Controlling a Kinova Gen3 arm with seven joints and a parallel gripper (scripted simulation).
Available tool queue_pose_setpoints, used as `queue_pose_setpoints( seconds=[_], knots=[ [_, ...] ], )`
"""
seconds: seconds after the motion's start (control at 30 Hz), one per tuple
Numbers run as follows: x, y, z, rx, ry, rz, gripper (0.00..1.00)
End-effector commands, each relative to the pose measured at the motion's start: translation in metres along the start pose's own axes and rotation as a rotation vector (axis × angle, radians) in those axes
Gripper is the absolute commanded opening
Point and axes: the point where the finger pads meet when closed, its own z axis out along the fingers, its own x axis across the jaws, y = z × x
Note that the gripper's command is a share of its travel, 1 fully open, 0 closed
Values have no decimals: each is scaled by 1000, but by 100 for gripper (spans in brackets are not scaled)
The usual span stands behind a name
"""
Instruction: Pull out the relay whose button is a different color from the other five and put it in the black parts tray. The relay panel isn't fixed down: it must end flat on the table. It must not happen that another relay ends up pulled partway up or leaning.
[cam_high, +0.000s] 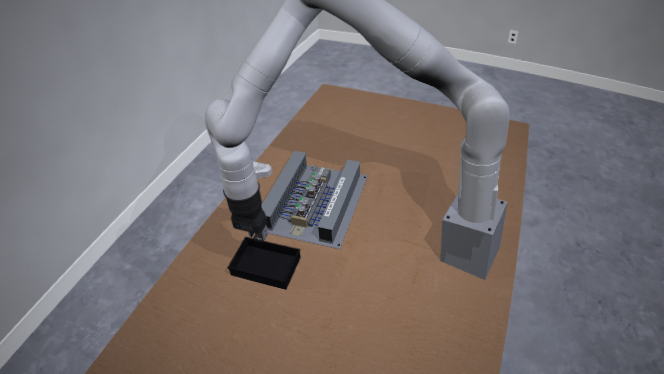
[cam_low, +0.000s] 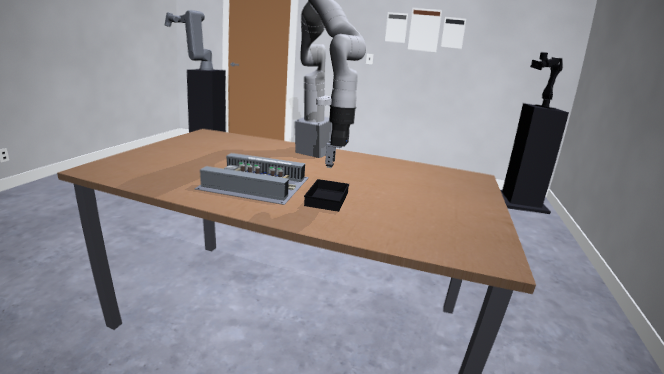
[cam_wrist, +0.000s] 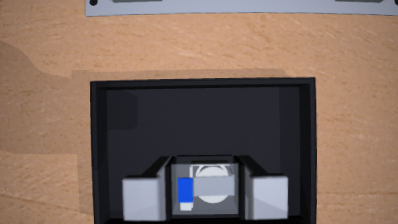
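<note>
While your gripper (cam_wrist: 205, 192) hangs above the black parts tray (cam_wrist: 98, 150), its half-closed fingers hold the blue-button relay (cam_wrist: 206, 189); the relay panel (cam_high: 314, 202) lies at 12 o'clock

Matt black tray (cam_wrist: 98, 150) on smooth wood-grain table (cam_wrist: 45, 60).

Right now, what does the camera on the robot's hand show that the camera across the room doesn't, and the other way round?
Only the wrist view shows the blue button on the relay clamped in the hand, and the dark floor of the tray right beneath it. Only the exterior view shows the whole table, the robot arm, the relay panel lying flat, and that the hand is held above the tray rather than inside it. Both show the black parts tray, the wooden tabletop, and the hand with the relay.
</note>
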Motion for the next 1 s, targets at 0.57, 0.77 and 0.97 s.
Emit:
queue_pose_setpoints(
  seconds=[0.57, 0.77, 0.97],
  knots=[
    [-1, 0, -1, -1, -2, 0, 0],
    [-1, 0, -1, -1, -2, 0, 0],
    [-1, 0, 2, -1, -2, 0, 0]
  ],
)
